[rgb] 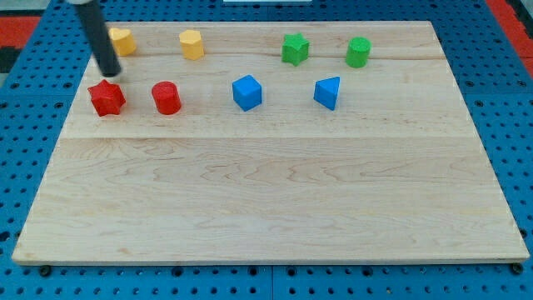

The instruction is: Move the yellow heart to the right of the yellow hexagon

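Note:
A yellow block [124, 40], which looks like the heart, sits near the board's top left, its left edge hidden behind my rod. A second yellow block [192, 43], which looks like the hexagon, lies to its right in the same row. My tip [111, 73] rests on the board just below and left of the yellow heart, and just above the red star [107, 97]. The tip touches neither block that I can tell.
A red round block [166, 97] lies right of the red star. A blue cube [247, 92] and a blue wedge-like block [328, 92] sit mid-row. A green star [295, 48] and a green round block [358, 52] sit at the top right. The wooden board [266, 200] rests on blue pegboard.

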Robot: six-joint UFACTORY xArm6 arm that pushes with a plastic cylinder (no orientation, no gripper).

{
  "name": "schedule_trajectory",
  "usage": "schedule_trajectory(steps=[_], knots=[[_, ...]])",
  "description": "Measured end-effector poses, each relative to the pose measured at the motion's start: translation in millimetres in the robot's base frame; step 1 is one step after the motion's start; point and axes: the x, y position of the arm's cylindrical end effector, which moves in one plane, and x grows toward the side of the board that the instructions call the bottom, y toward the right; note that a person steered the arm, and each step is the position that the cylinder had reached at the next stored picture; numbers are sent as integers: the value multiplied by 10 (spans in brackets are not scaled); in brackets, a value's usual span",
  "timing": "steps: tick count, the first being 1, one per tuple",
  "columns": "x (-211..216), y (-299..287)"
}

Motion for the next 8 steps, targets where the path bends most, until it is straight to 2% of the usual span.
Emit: schedule_trajectory(steps=[2,3,5,7,8], knots=[[-509,-6],[-599,370],[-722,-129],[-860,759],[-885,578]])
